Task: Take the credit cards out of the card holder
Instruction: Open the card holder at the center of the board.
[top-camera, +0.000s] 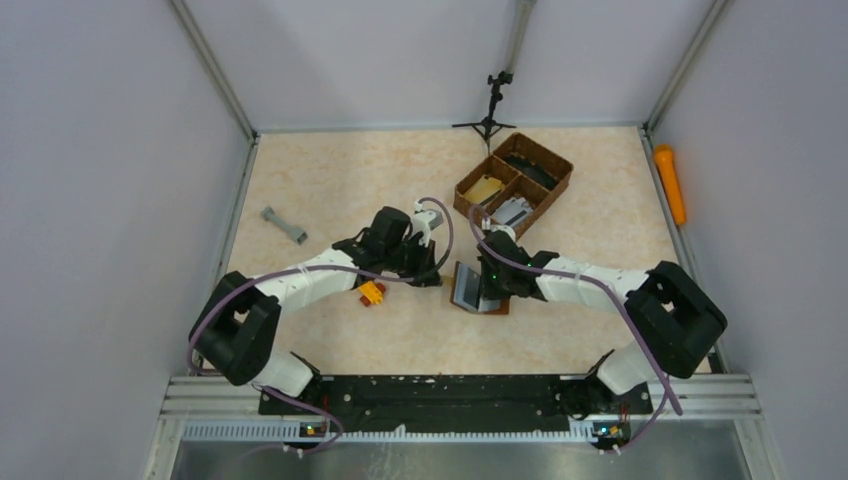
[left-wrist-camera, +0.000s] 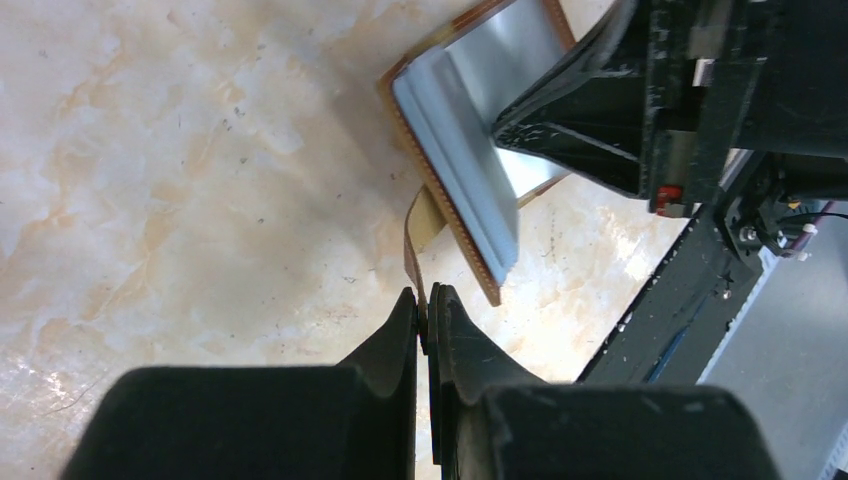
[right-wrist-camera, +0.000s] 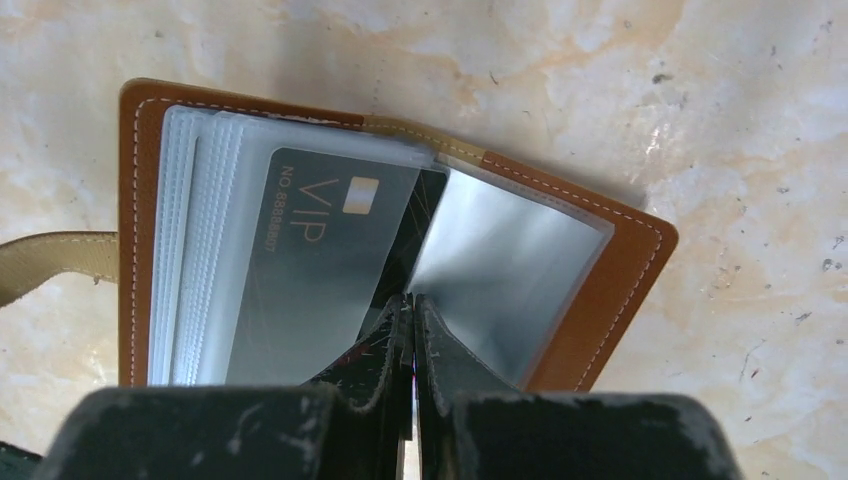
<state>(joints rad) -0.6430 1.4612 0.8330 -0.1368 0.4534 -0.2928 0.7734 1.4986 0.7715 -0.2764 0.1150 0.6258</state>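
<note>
Lying open near the middle of the desk (top-camera: 330, 180), the card holder (top-camera: 468, 288) shows its brown leather cover facing down and its grey-silver sleeves facing up. The left pincer (left-wrist-camera: 428, 300) is pressed together on the strap tab (left-wrist-camera: 412, 235), which extends from the left edge of the holder, with the tab pinched between the fingertips well above the desk surface. The right pincer (right-wrist-camera: 410, 305) is pressed together at the near edge of the open sleeves. Its tips meet beside a dark grey credit card (right-wrist-camera: 310, 250) marked VIP that sits in a clear sleeve; whether the card or the sleeve is caught between the tips cannot be told. A brown compartment basket (top-camera: 546, 152) stands farther back to the right. A small yellow-orange part (top-camera: 372, 293) lies beside the left arm, and a grey part (top-camera: 284, 225) lies far left.
</note>
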